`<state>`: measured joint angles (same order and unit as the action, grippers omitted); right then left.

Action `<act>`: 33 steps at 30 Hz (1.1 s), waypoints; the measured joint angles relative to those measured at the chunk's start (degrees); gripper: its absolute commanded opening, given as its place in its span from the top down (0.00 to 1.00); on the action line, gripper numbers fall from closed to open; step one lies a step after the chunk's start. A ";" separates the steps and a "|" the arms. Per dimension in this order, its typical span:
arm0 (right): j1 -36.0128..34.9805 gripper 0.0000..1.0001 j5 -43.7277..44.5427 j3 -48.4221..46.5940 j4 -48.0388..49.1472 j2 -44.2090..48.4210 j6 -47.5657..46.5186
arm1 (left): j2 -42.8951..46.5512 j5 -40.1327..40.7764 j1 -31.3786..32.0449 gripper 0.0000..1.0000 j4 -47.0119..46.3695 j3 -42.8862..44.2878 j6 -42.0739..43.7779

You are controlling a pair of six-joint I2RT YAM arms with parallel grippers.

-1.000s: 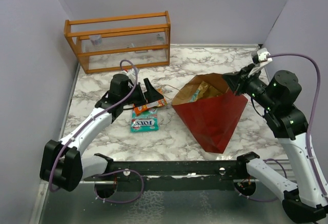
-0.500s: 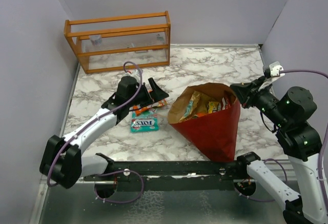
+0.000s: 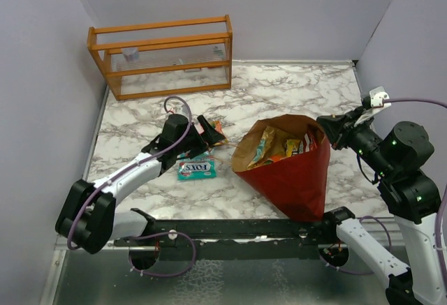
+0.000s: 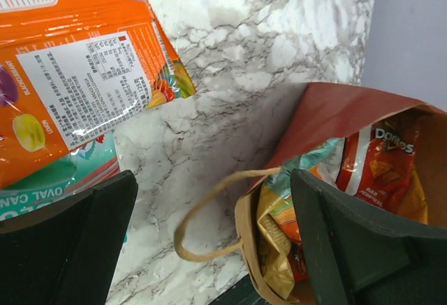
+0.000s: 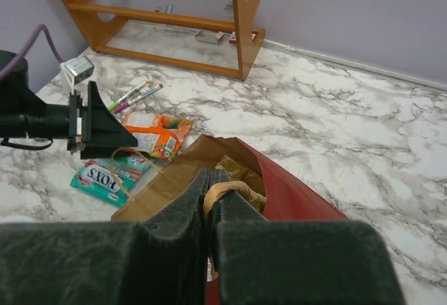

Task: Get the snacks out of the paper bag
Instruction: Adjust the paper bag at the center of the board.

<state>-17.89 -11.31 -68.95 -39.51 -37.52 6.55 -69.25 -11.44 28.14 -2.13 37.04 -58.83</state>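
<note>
Our right gripper (image 3: 328, 127) is clamped on the paper bag (image 3: 293, 179) by its cord handle (image 5: 227, 188), bag at 4 o'clock, snacks (image 3: 276, 143) inside. Our left gripper (image 3: 207, 129) gapes wide over the orange packet (image 4: 70, 75), teal packet (image 3: 196, 169) at its 6; wooden rack (image 3: 164, 57) at 11.

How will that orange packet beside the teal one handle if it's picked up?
Likely light and floppy: the orange packet lies flat and thin. Its glossy film catches glare, so it may slip in a pinch.
</note>
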 measured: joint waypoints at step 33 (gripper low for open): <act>-0.04 0.98 24.28 -6.80 13.11 -22.25 -7.89 | -5.05 -15.65 7.69 1.00 -16.70 16.65 -3.50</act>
<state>-17.93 12.97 -75.75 -26.39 -59.77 -1.34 -74.30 -27.09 35.83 -18.83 53.69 -62.33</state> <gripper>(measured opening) 0.020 0.018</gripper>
